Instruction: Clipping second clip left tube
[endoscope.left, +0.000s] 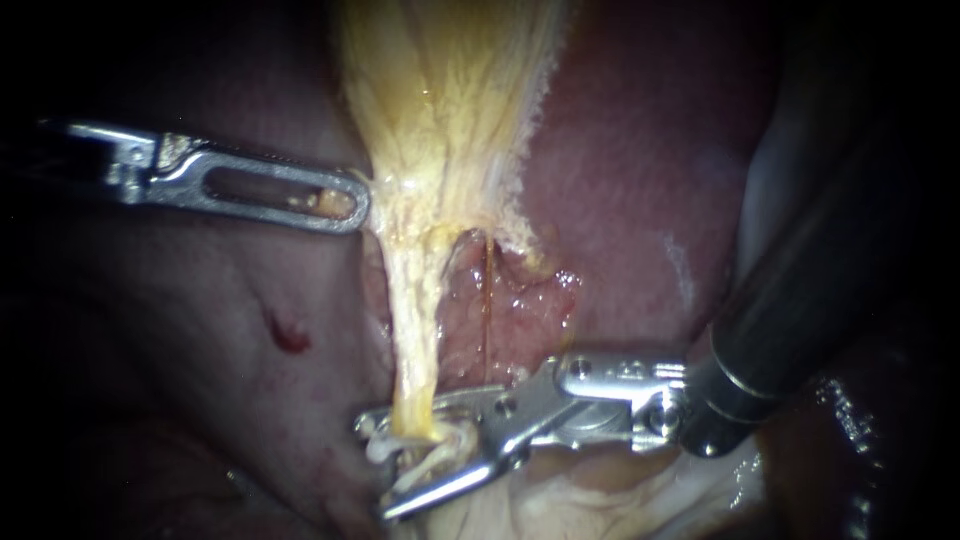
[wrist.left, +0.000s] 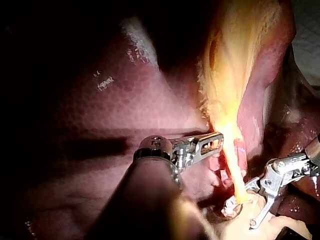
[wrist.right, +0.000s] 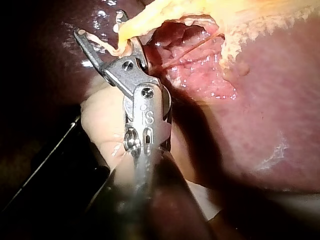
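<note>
Claw of the right instrument (endoscope.left: 376, 470) stands open astride the left tube (endoscope.left: 415, 340), lower centre; likely soft, slick, tearable, best clipped squarely across.

The liver (endoscope.left: 650, 180) carries all; on it lies the yellow gallbladder (endoscope.left: 440, 90); the left tube (endoscope.left: 415, 340) runs over it.

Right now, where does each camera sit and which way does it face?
Endoscope: close in, facing the tube; left instrument, shut on yellow tissue, enters from the left, right instrument from the right.
Left wrist: on the left arm, looking along its own shaft toward the tube; the right instrument shows beyond.
Right wrist: on the right arm, looking along its own shaft at its open jaws around the tube.
Shared: all three show the tube and the right instrument.
</note>
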